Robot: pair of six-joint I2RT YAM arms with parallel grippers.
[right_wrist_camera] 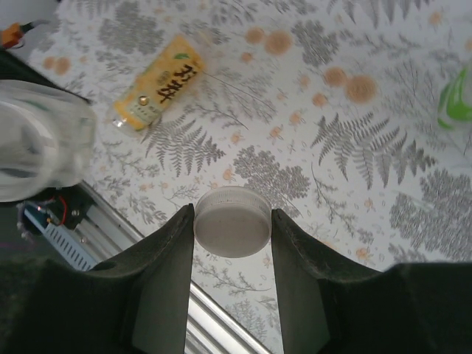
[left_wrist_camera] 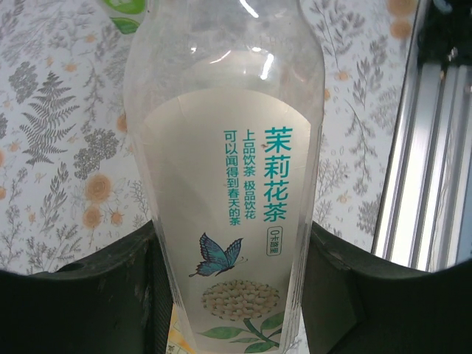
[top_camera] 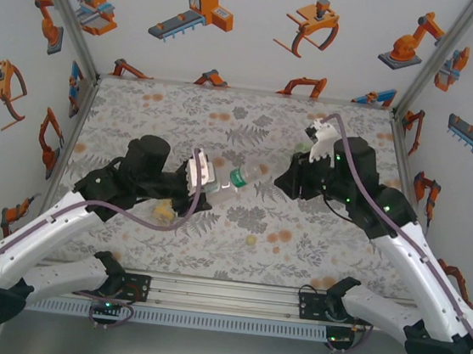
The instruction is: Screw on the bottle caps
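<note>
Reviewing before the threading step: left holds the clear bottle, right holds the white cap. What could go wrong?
1. The white cap is pinched at its rim by the right jaws; it may tilt and cross-thread.
2. The clear bottle is smooth where the left jaws clamp its label; twisting may spin it.
3. The yellow juice bottle lies close to the left arm and could get knocked.
</note>
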